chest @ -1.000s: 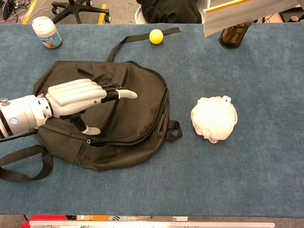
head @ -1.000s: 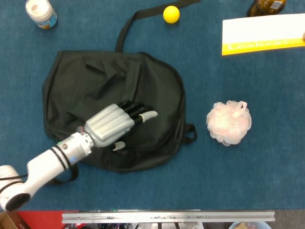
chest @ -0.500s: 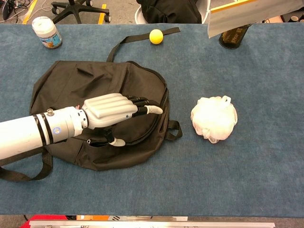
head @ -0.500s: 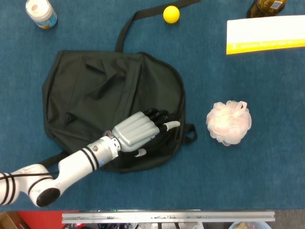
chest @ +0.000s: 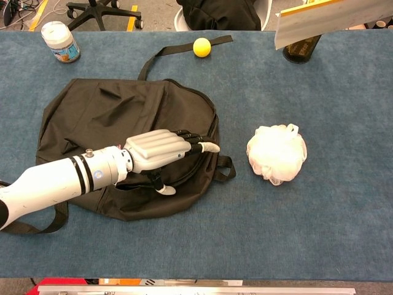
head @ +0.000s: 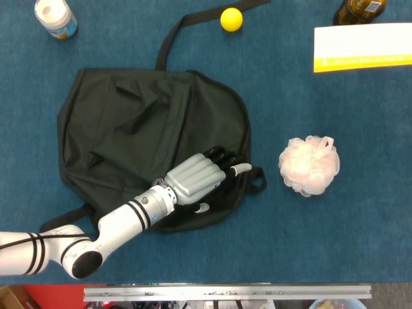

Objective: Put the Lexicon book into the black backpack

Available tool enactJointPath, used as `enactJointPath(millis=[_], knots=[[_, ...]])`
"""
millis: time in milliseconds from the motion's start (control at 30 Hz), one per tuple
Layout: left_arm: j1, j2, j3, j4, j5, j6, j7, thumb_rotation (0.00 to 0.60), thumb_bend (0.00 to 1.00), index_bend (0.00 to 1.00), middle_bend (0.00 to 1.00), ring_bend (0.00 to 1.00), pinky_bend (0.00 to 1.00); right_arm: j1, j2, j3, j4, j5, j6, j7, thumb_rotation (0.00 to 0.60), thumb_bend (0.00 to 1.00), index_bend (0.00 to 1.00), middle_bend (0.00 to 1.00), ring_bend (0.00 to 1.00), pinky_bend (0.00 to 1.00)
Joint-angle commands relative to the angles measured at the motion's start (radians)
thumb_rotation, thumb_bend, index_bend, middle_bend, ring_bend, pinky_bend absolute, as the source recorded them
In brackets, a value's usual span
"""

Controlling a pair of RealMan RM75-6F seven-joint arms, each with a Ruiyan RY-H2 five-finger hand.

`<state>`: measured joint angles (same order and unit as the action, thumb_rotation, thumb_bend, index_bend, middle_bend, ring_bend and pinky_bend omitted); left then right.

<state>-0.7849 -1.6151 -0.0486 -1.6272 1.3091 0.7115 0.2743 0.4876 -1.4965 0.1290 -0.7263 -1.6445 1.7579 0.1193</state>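
The black backpack point(head: 129, 122) point(chest: 110, 114) lies flat and unzipped on the blue table. My left hand point(head: 196, 180) point(chest: 161, 149) rests on its lower right part, fingers stretched out toward the zipper edge and the small loop, holding nothing. The Lexicon book point(head: 364, 46) point(chest: 334, 17), white with a yellow band, is at the far right top; in the chest view it hangs above the table, partly cut off by the frame. Whatever holds it is hidden. My right hand shows in neither view.
A pink bath pouf point(head: 309, 165) point(chest: 276, 153) sits right of the backpack. A yellow ball point(head: 231, 18) point(chest: 201, 47) lies by the backpack strap point(head: 168, 40). A white jar point(head: 55, 17) point(chest: 59, 41) stands far left, a brown bottle point(head: 360, 8) point(chest: 301, 49) behind the book.
My left hand has slid right and toward me across the backpack, from its middle to its right zipper edge. The book has drifted to the right.
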Motion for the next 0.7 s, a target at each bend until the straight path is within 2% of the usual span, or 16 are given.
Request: enactJointPath(millis=[33,533,633,700], knots=[[0.002,-0.019,-0.002,0.023,-0.019,0.016,-0.002,0.600,0.18,0.00,0.00,0.00,0.06,-0.001,0.000,0.002,0.001,0.002,0.000,0.001,0.600,0.35,0.79,0.72,0.48,0.46],[0.034,-0.077,-0.007,0.101,-0.049,0.119,-0.001,0.600,0.18,0.00,0.00,0.00,0.07,-0.006,0.009,0.006,-0.019,-0.001,0.010,0.001,0.600,0.35,0.80,0.73,0.48,0.46],[0.044,-0.074,-0.017,0.105,-0.047,0.148,-0.010,0.600,0.19,0.01,0.01,0.03,0.13,-0.009,0.010,0.005,-0.025,-0.002,0.011,-0.002,0.600,0.35,0.80,0.73,0.48,0.46],[0.050,-0.071,-0.024,0.108,-0.045,0.169,-0.014,0.600,0.21,0.04,0.05,0.08,0.19,-0.010,0.011,0.006,-0.028,-0.002,0.013,-0.002,0.600,0.35,0.80,0.73,0.48,0.46]])
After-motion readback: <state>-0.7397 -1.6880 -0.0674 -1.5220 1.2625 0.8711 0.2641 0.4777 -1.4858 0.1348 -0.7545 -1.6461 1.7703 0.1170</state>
